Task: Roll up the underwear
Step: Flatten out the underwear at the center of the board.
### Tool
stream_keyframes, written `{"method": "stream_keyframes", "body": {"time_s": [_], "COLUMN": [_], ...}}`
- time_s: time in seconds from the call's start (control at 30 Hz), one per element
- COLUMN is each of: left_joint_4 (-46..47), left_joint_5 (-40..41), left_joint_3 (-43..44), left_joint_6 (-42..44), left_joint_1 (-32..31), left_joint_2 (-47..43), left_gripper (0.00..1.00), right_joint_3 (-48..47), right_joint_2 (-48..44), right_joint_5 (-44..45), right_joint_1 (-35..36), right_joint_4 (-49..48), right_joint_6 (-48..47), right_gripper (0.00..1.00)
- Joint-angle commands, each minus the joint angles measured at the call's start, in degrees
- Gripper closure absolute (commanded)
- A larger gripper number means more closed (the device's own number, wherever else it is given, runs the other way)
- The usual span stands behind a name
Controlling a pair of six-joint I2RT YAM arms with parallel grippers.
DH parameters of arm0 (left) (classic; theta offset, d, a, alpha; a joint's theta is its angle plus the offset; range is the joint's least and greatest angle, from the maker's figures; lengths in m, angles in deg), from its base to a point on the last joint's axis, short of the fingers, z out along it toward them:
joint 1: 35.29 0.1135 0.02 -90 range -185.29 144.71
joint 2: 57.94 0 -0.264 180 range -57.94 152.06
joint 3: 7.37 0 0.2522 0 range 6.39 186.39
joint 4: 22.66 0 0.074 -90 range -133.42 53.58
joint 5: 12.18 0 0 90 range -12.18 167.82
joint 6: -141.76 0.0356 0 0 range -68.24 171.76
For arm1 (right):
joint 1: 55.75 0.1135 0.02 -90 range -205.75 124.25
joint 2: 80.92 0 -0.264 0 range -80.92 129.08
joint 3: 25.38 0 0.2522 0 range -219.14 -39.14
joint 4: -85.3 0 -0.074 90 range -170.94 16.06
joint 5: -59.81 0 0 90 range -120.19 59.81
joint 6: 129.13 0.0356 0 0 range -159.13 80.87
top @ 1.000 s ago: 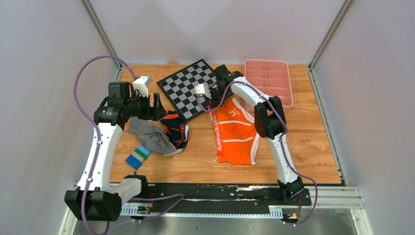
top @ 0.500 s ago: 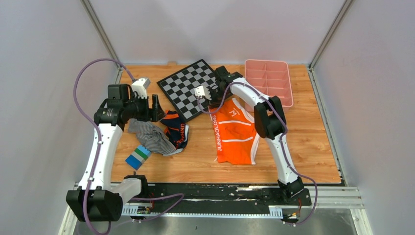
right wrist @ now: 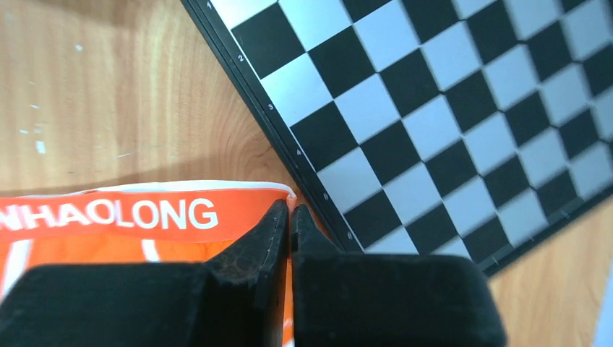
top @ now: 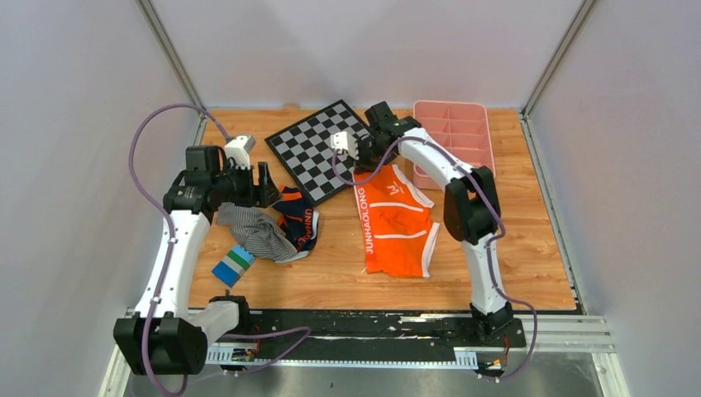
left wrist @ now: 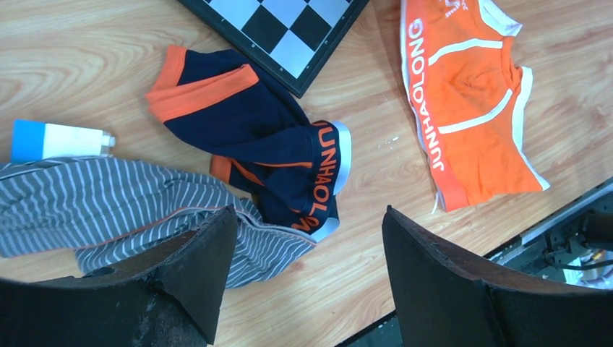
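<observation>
1. Closest, near the front of the wooden table (top: 512,248): a small blue, green and white thing (top: 232,265), just beside the grey striped cloth (top: 256,231).
2. Touching the striped cloth on its right side: the navy pair (top: 299,222) with orange letters, all scrunched up.
3. In the middle of the table, flat and spread out: the underwear (top: 397,222), bright orange with white lines (and white letters down its left band). Not rolled yet. A strip of bare wood between it and the navy pair.
4. Up above the striped cloth and the navy pair: the left gripper (left wrist: 307,213), fingers wide apart, holding nothing and touching nothing.
5. At the far left corner of the underwear: the right gripper (right wrist: 290,206), fingers squeezed tight together, pinching the end of the lettered band, right next to the chessboard's edge.
6. Farther back: the black and white chessboard (top: 318,147), lying at a slant, its near corner just beside the navy pair.
7. Farthest, at the back right: a pink tray (top: 450,104) with little boxes inside, partly behind the right arm.
</observation>
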State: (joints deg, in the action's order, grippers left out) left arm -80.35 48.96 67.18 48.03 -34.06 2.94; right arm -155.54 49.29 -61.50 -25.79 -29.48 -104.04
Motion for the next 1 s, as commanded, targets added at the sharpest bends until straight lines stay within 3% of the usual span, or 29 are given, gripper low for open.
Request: {"method": "stream_keyframes", "body": {"time_s": [0.0, 0.2, 0.4, 0.53, 0.6, 0.77, 0.97], "left_joint_4": [5.43, 13.31, 26.23, 30.12, 28.63, 19.64, 20.28], "left_joint_5": [-2.88, 2.23, 8.71, 5.71, 3.18, 7.98, 4.51], "left_joint_3": [-0.59, -2.05, -6.37, -6.78, -4.77, -0.5, -2.18], "left_joint_6": [-1.28, 0.77, -2.28, -9.07, -11.19, -17.71, -38.7], "left_joint_1": [-0.57, -14.94, -25.51, -26.77, -26.96, -27.08, -26.83], "left_joint_2": [3.51, 6.58, 11.58, 20.02, 23.66, 28.25, 31.38], "left_gripper": [0.2, 0.22, 0.23, 0.26, 0.3, 0.32, 0.26], "right_joint_3": [5.38, 14.74, 23.72, 26.76, 27.01, 26.72, 26.15], "right_joint_2": [-15.27, -25.41, -31.37, -32.21, -32.08, -32.04, -30.79], "right_joint_5": [0.0, 3.24, 4.39, 5.93, 6.26, 5.84, 3.68], "right_joint_1": [-0.65, -4.53, -6.16, -6.73, -8.36, -12.37, -12.46], "right_joint_4": [-8.54, -13.92, -17.52, -18.42, -18.92, -20.64, -20.63], "right_joint_6": [11.54, 25.66, 33.07, 34.3, 36.7, 40.46, 42.56], "right_gripper": [1.0, 1.0, 1.0, 1.0, 1.0, 1.0, 1.0]}}
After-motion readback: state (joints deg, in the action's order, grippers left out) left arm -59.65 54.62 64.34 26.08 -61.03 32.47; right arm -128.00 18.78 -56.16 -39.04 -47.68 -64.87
